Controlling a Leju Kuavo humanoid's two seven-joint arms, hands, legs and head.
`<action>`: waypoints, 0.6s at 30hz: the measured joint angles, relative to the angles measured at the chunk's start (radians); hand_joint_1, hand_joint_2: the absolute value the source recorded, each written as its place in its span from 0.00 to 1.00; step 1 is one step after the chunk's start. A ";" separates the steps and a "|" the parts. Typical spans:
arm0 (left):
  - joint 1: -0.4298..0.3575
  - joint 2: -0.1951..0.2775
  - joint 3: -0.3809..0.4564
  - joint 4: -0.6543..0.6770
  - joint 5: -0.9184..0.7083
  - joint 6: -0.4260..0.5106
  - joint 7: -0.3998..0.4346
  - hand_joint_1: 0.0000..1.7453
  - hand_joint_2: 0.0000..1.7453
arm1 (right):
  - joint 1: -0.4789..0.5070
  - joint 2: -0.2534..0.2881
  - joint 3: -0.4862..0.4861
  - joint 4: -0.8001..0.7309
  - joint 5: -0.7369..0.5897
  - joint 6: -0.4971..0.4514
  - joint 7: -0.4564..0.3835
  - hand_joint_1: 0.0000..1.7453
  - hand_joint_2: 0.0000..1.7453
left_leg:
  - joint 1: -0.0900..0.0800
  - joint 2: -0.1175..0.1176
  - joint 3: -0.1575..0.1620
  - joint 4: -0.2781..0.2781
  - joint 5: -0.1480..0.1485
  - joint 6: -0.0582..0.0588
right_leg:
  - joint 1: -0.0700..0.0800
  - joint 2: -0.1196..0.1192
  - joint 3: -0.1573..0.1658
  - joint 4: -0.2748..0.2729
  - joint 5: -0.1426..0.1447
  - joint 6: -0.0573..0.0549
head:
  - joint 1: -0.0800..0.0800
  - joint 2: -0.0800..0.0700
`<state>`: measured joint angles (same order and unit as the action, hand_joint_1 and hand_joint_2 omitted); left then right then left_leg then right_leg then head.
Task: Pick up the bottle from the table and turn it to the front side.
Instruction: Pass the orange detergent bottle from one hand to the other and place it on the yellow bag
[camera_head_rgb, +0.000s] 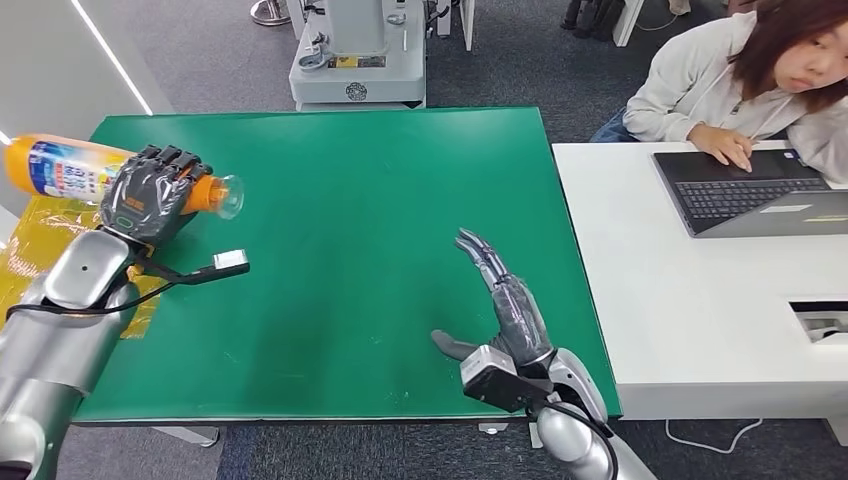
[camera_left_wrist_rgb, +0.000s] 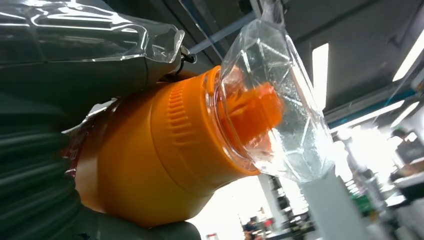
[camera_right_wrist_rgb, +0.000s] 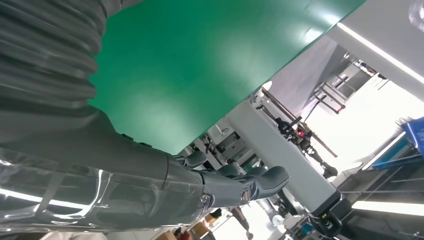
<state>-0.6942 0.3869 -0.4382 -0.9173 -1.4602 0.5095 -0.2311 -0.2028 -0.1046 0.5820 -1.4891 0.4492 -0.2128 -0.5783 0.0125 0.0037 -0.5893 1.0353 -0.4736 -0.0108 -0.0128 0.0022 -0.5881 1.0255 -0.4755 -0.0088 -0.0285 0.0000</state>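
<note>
An orange bottle (camera_head_rgb: 70, 169) with a blue-and-white label and a clear cap lies on its side in the air above the left edge of the green table (camera_head_rgb: 350, 200). My left hand (camera_head_rgb: 150, 195) grips it around the neck end, fingers wrapped over the top. Up close, the orange shoulder (camera_left_wrist_rgb: 165, 150) and clear cap (camera_left_wrist_rgb: 280, 100) stick out past my left hand (camera_left_wrist_rgb: 45, 165). My right hand (camera_head_rgb: 500, 300) rests open over the table's near right part, fingers stretched flat and holding nothing. The same right hand (camera_right_wrist_rgb: 150, 185) hangs above the green table (camera_right_wrist_rgb: 200, 60).
A white desk (camera_head_rgb: 690, 300) adjoins the table on the right, with a laptop (camera_head_rgb: 750, 190) and a person (camera_head_rgb: 740, 80) typing on it. Yellow sheeting (camera_head_rgb: 30, 250) lies at the table's left edge. A grey machine base (camera_head_rgb: 357, 60) stands behind the table.
</note>
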 joint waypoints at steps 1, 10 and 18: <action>0.006 0.021 0.006 0.002 -0.004 0.002 0.001 1.00 1.00 | 0.012 -0.003 -0.006 -0.007 -0.001 -0.001 -0.006 0.00 1.00 | 0.000 0.000 0.000 0.000 0.000 0.000 | 0.000 0.000 0.000 0.000 0.000 0.000 | 0.000 0.000; 0.058 0.143 0.113 0.050 -0.038 -0.014 0.010 1.00 1.00 | 0.089 -0.010 -0.050 -0.051 0.006 -0.008 -0.029 0.00 1.00 | 0.000 0.000 0.000 0.000 0.000 0.000 | 0.000 0.000 -0.001 0.000 0.000 0.000 | 0.000 0.000; 0.057 0.178 0.194 0.147 -0.065 -0.032 0.022 1.00 1.00 | 0.119 -0.006 -0.069 -0.086 0.032 0.022 -0.021 0.00 1.00 | 0.000 0.000 0.000 0.000 0.000 0.000 | 0.000 0.000 0.000 0.000 0.000 0.000 | 0.000 0.000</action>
<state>-0.6371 0.5652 -0.2445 -0.7707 -1.5253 0.4771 -0.2095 -0.0841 -0.1107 0.5127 -1.5751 0.4807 -0.1909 -0.5989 0.0124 0.0037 -0.5895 1.0348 -0.4738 -0.0112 -0.0128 0.0018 -0.5884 1.0254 -0.4758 -0.0092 -0.0285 0.0000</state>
